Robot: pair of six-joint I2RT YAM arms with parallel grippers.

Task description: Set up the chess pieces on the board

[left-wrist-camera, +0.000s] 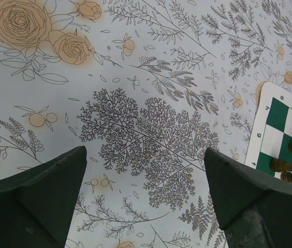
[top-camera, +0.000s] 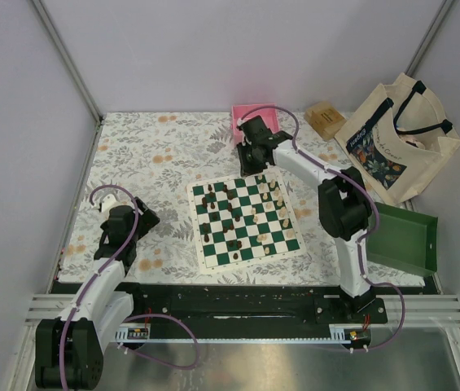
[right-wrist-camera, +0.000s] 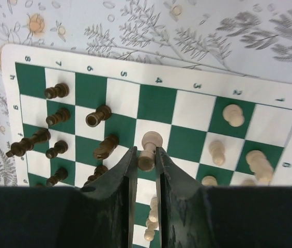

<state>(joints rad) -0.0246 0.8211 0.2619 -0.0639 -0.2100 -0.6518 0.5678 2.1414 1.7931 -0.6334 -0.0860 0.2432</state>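
The green and white board [top-camera: 246, 220] lies mid-table with dark pieces [top-camera: 217, 213] on its left half and cream pieces [top-camera: 281, 210] on its right. My right gripper [top-camera: 254, 156] hangs over the board's far edge. In the right wrist view it [right-wrist-camera: 146, 157] is shut on a cream pawn [right-wrist-camera: 149, 147], held above the board [right-wrist-camera: 158, 101]; dark pieces [right-wrist-camera: 58, 116] stand to the left, cream ones [right-wrist-camera: 233, 114] to the right. My left gripper [top-camera: 134, 218] is open and empty over the cloth left of the board. In the left wrist view it [left-wrist-camera: 146, 165] shows only cloth between its fingers, the board's corner [left-wrist-camera: 277, 111] at right.
A pink tray [top-camera: 254, 118] sits behind the board. A wooden block [top-camera: 325, 120] and a tote bag [top-camera: 400, 138] are at the far right. A green tray [top-camera: 407, 238] stands at the right edge. Flowered cloth [top-camera: 156, 155] covers the table.
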